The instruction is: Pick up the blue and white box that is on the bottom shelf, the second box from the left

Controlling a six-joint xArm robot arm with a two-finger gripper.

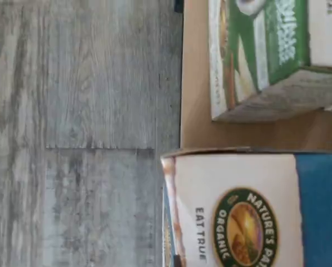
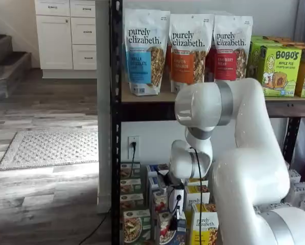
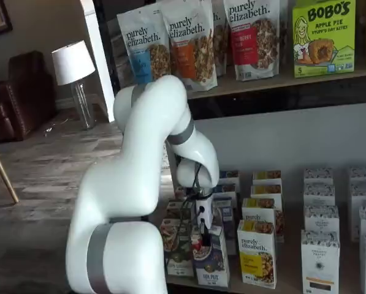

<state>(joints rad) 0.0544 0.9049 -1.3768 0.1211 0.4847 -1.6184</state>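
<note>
Claw (image 3: 202, 228) is closed on the top of the blue and white box (image 3: 208, 260), which is stood at the front of the bottom shelf (image 3: 293, 285), beside the green-fronted box (image 3: 173, 242).

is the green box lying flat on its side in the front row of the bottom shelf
No, in a shelf view the green box stands upright at the front of the bottom shelf.

Dark blue front with a white band on the blue and white box (image 3: 211, 257); white top with a green-and-gold oval logo in the wrist view. Green front on the neighbouring box (image 2: 136, 227). Yellow on the "purely elizabeth" box (image 3: 257, 253). Grey wood-grain floor (image 1: 82, 133).
</note>
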